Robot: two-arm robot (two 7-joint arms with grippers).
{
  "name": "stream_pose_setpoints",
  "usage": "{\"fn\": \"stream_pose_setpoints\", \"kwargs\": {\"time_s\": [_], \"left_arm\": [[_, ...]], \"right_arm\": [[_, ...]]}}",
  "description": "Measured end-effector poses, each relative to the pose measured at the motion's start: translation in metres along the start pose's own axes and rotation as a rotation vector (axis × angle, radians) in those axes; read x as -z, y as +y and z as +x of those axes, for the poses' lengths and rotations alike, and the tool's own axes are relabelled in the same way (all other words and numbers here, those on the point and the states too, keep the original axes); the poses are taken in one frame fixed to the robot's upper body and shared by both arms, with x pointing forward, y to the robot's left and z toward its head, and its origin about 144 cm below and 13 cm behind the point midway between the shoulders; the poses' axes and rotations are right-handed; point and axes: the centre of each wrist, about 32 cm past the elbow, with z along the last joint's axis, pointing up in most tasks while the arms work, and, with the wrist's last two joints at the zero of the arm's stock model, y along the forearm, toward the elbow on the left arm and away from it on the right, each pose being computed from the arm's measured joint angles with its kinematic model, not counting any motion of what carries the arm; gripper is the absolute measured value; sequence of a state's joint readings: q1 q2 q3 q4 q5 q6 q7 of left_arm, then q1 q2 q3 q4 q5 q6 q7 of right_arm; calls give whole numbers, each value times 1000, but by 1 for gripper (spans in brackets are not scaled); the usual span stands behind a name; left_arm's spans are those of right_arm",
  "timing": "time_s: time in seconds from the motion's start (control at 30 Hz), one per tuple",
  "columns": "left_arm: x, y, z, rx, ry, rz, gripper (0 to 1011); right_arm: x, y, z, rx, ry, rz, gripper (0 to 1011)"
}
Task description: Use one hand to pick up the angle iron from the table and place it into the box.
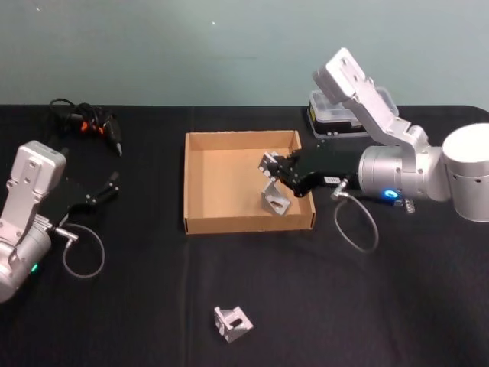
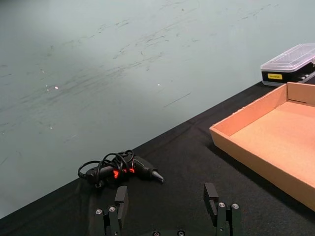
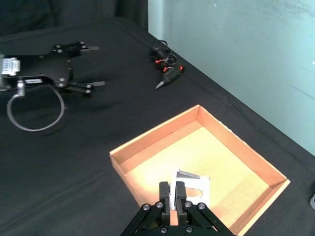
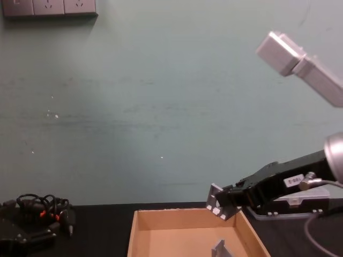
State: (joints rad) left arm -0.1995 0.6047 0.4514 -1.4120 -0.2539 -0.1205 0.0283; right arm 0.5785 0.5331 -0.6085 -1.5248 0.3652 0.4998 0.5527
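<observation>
Right gripper is out over the box now, near its right wall, reaching in from the right edge of the table. It has the angle iron pinched at its tip. From the chest view the piece hangs clear above the box floor, tilted, not touching the cardboard. That height makes sense to me: it clears the low wall and lines the piece up over open floor for a drop.

The fingers are clenched close together with a sliver of grey metal between them, so that reads as a firm grip on the angle iron, not yet let go. I'd say the carry is about done and what is left is the release.

A second bracket already sits inside the box, leaning near the front right corner, almost under the gripper. Worth watching, since a straight drop could land one piece on the other. A third bracket lies out on the table near the front edge, well apart from the box.

Left gripper is parked toward the left edge of the table, fingers spread wide, holding nothing. Behind it, by the far edge, sits a tangle of cables; a plastic case sits beyond the box's far right corner.
</observation>
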Motion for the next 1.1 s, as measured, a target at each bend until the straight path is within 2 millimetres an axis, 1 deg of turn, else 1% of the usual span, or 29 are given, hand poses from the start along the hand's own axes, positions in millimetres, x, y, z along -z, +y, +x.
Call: {"fn": "stream_pose_setpoints", "kwargs": {"time_s": [0.13, 0.5, 1.1], "left_arm": [[0, 0, 0, 0, 0, 0, 1011], [0, 0, 0, 0, 0, 0, 1011], [0, 0, 0, 0, 0, 0, 1011]], "right_arm": [[3, 13, 11, 10, 18, -11, 80], [12, 31, 32, 50, 55, -52, 79], [18, 56, 49, 75, 77, -107, 80]]}}
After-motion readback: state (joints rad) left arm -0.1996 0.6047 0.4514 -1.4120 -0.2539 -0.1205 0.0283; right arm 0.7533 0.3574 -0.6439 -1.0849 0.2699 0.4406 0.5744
